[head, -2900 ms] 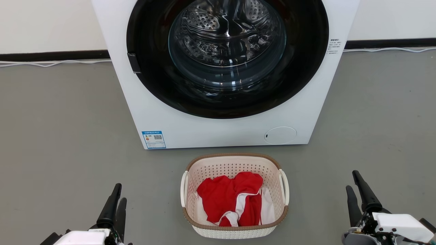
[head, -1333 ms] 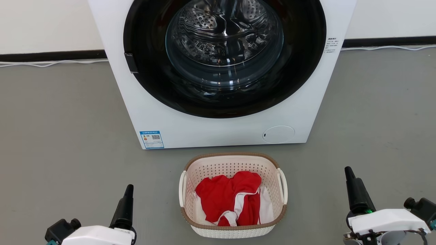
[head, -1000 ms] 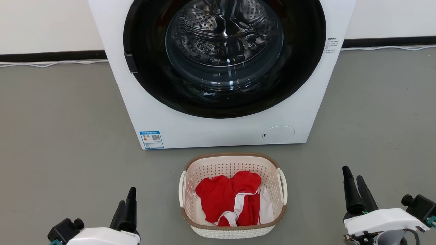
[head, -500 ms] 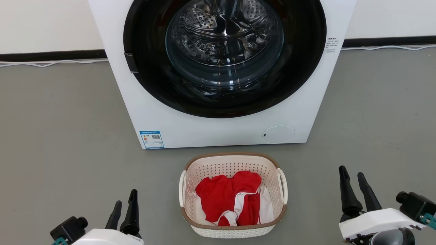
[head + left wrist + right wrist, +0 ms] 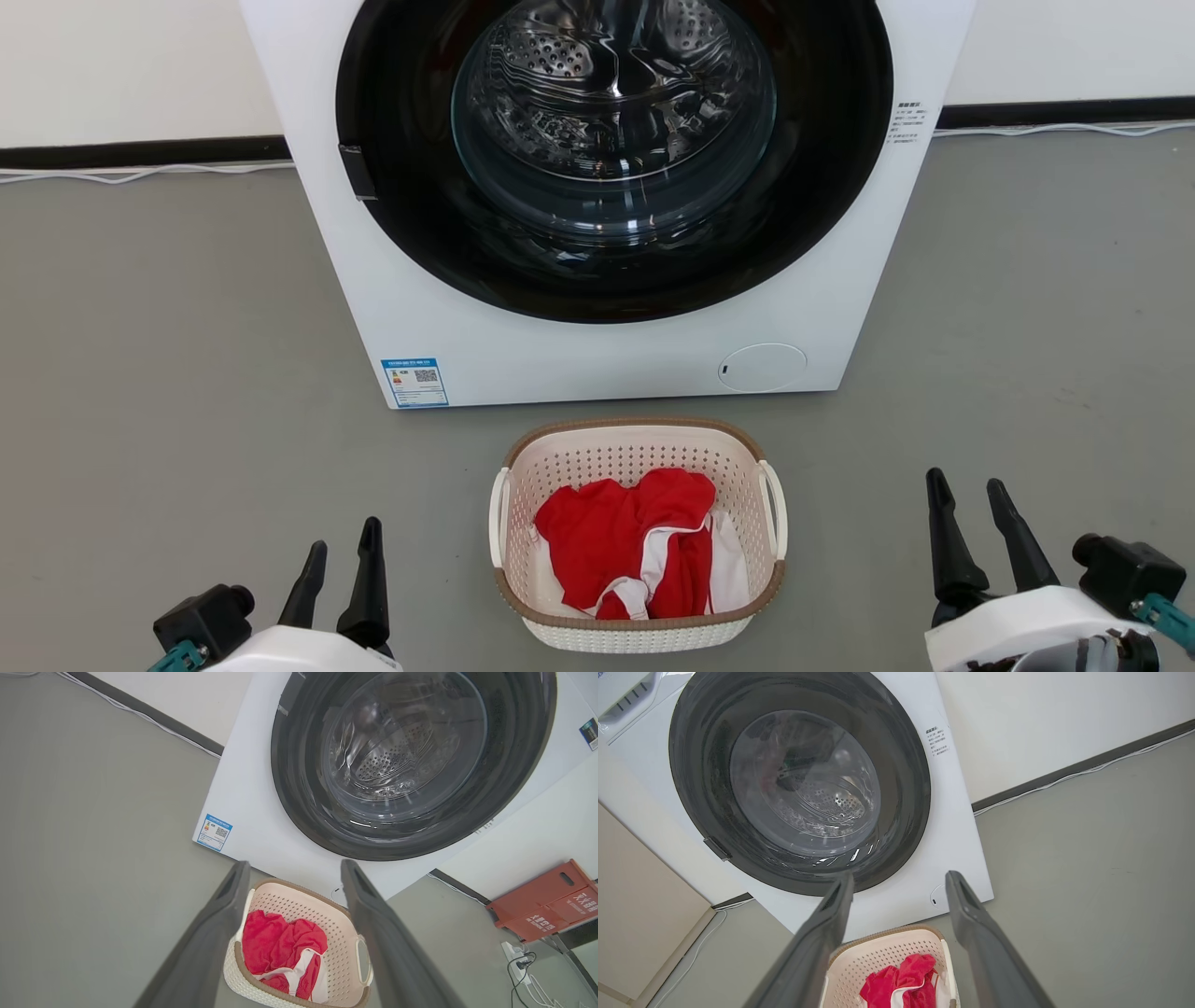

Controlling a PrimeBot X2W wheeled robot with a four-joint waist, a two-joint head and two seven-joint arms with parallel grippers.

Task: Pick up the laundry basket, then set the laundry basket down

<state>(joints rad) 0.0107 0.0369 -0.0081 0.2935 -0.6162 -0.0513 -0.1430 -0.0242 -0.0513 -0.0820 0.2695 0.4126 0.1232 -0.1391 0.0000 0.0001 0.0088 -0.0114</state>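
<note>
Lower left of head view: we log left gripper (image 5: 344, 536), 2 fingers parted, nothing held, above grey floor (image 5: 168, 373). Bottom centre: laundry basket (image 5: 639, 455) sits on floor, well apart from both grippers, red-and-white clothes (image 5: 611, 539) inside. Just above it, white washing machine (image 5: 560, 359). Lower right: right gripper (image 5: 963, 480), fingers spread, empty.
</note>
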